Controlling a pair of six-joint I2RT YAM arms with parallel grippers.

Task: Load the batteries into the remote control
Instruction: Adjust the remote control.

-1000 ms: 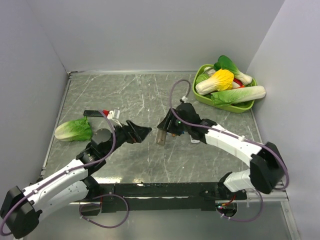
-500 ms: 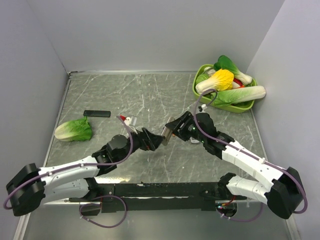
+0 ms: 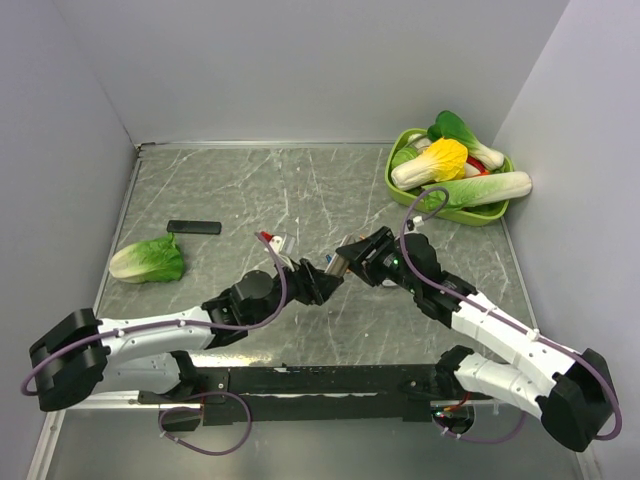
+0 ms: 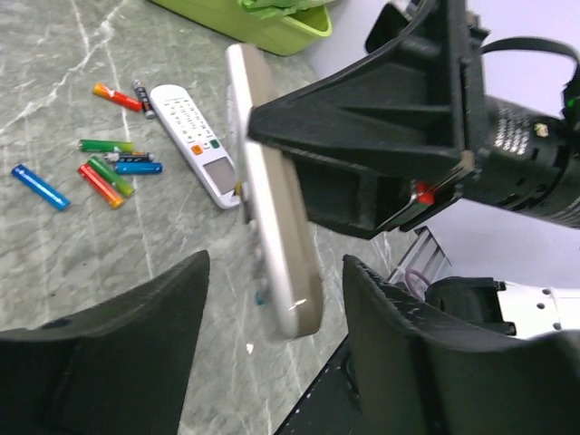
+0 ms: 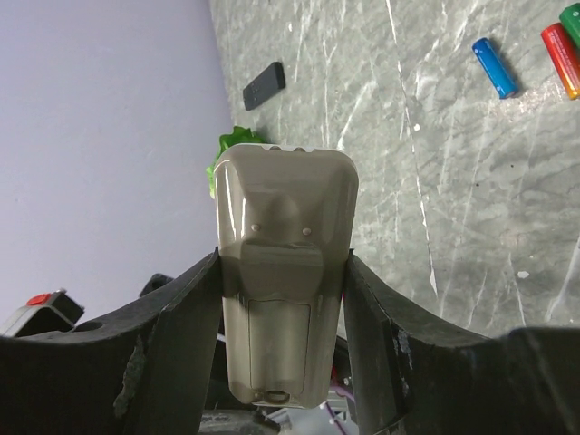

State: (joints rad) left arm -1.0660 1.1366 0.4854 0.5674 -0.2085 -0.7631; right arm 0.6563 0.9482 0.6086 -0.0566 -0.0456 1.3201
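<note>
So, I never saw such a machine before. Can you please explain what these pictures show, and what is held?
These are two robot arms bolted at the near edge of a table, each ending in a two-finger gripper. One picture looks down from above; the other two come from cameras on the left and right wrists. The right gripper clamps a slim beige remote in the air. The left gripper is open, its fingers either side of that remote, not touching. On the table lie coloured batteries, a white remote, a black bar, a lettuce leaf and a green basket of vegetables.
</note>
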